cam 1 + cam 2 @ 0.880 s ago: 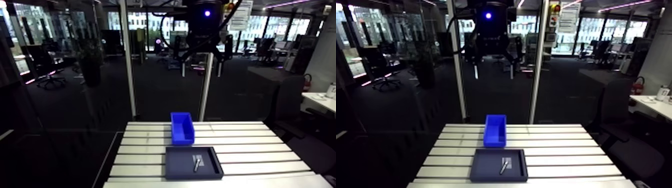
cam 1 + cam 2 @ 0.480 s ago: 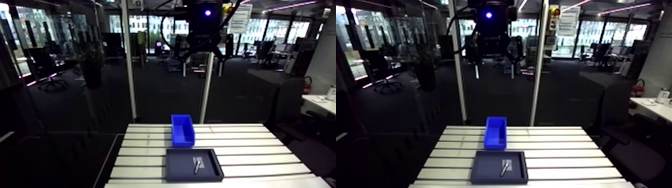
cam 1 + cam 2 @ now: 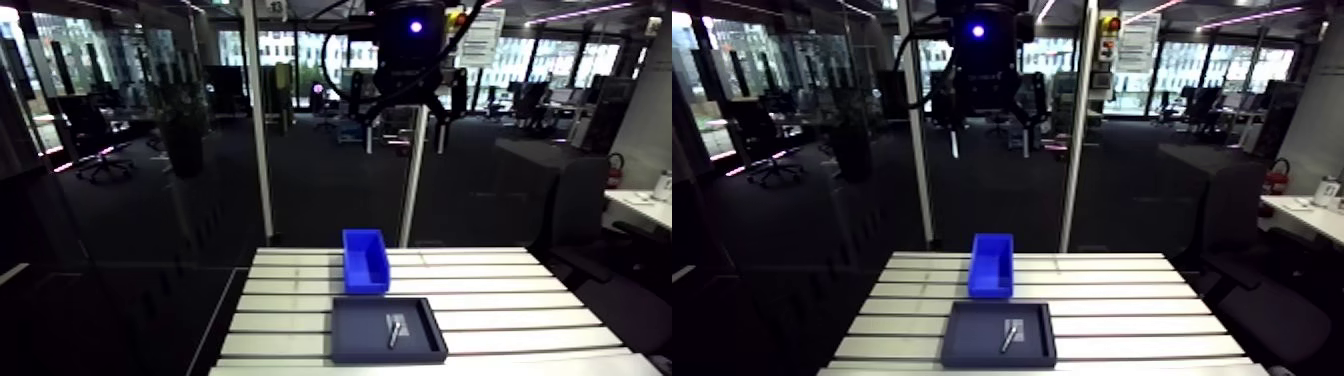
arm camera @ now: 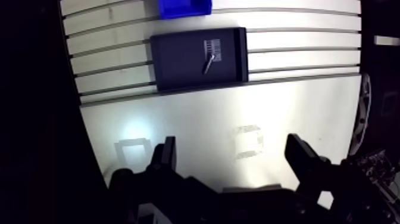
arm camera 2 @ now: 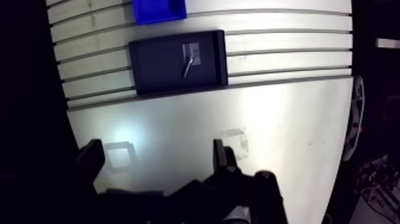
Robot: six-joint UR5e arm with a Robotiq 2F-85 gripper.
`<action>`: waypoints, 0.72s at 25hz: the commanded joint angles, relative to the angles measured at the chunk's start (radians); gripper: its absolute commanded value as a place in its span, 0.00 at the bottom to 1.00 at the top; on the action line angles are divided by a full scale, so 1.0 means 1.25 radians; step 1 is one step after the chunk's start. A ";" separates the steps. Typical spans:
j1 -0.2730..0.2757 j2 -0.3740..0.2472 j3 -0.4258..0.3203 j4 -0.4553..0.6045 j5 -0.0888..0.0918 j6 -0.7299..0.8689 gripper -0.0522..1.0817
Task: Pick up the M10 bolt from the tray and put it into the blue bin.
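Note:
A dark tray (image 4: 169,59) lies on the slotted table (image 3: 500,300), and a small metal M10 bolt (image 4: 209,63) rests slanted in its right half, beside a pale label. The blue bin (image 3: 365,260) stands just beyond the tray's far edge, touching or nearly touching it. My gripper (image 4: 235,156) hangs high above the table's near side, well short of the tray. Its two dark fingers (image 4: 166,156) stand wide apart with nothing between them. In the arm view the gripper (image 3: 404,132) shows small near the upper edge, far above bin and tray.
Under the gripper is a smooth grey plate (image 4: 196,116) with two faint square marks on it. Two upright posts (image 3: 258,120) rise behind the table's far edge. Slotted table surface (image 4: 297,56) stretches to the right of the tray.
The whole arm view shifted slightly between the earliest frames and now, so the camera moved. Tray, bolt and bin have stayed in place.

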 commanded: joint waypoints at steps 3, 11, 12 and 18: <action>-0.007 0.000 0.020 -0.004 0.003 0.058 0.06; -0.060 -0.008 0.100 -0.085 0.006 0.119 0.06; -0.069 -0.013 0.116 -0.097 0.006 0.123 0.06; -0.113 -0.019 0.203 -0.185 0.008 0.151 0.06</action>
